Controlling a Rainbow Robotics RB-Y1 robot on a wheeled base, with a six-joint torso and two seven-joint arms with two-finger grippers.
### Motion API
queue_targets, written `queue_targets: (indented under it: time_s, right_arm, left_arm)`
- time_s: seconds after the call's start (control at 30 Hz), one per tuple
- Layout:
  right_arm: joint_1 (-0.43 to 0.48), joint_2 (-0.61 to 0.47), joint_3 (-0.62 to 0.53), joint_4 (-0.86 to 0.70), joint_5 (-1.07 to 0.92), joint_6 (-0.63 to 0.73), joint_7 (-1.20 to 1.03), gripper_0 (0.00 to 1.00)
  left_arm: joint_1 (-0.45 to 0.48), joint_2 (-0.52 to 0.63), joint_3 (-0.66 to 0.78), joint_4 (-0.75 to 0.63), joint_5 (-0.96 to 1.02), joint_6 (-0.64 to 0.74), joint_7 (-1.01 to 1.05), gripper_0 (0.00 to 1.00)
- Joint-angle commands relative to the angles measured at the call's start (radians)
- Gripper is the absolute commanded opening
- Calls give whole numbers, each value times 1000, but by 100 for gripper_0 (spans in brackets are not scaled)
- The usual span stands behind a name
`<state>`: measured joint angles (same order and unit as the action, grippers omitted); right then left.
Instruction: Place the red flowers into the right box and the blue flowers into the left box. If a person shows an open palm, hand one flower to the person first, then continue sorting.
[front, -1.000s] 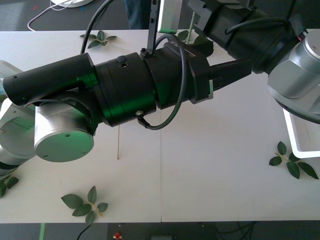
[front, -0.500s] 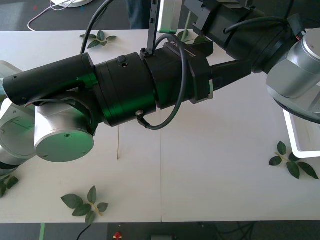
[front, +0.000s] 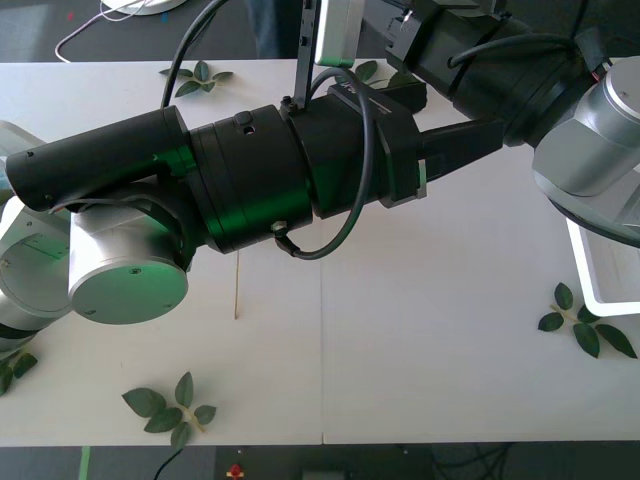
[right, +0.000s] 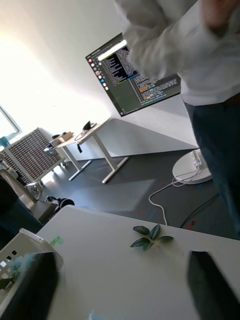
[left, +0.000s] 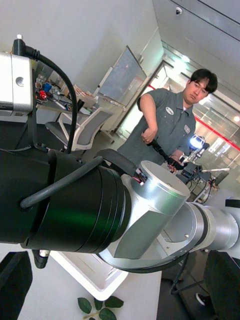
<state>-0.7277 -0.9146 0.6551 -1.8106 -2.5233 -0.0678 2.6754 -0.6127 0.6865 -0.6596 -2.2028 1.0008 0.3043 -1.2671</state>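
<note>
Smooth matt white table (front: 450, 330)

Table (front: 450, 340): middle stretch hidden behind the crossed arms in the front view. White box (front: 598, 280): cut off by the right edge. Second white box (right: 20, 245): blurred, partly behind a dark finger (right: 30, 287). Both grippers' fingertips: cropped at the wrist views' bottom corners.

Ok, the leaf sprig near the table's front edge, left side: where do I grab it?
Pinch the leaf sprig at its centre, where the leaves join the pale stem. It lies flat on the table, leaves splayed, so straight down from above looks best.
</note>
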Motion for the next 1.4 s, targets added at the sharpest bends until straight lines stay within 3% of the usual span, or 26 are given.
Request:
queue_targets:
  time_s: [0.03, 0.47, 0.57, 0.7, 0.9, 1.23, 1.4]
  right_arm:
    - [-44, 19, 0, -6, 11, -7, 30, 100]
    - [-45, 23, 11, 2, 15, 2, 30, 100]
    - [-45, 23, 11, 2, 15, 2, 30, 100]
    - [-44, 23, 11, 2, 12, 5, 30, 100]
    - [-45, 23, 9, 13, 0, 22, 30, 100]
    - [37, -1, -117, 94, -65, 275, 30, 100]
    - [119, -55, -190, 94, -66, 421, 30, 100]
  left_arm:
    - [-42, 24, -5, -18, 2, -13, 58, 100]
    - [-7, 31, -18, -23, -7, -40, 46, 100]
    - [-9, 47, 28, -38, -1, 30, 49, 100]
    - [-7, 45, 235, -110, 19, 487, 135, 100]
    - [-9, 7, 460, -146, 62, 958, 295, 100]
    - [-53, -2, 558, -83, 53, 1437, 653, 100]
    - [-101, -2, 492, 44, 9, 1523, 770, 100]
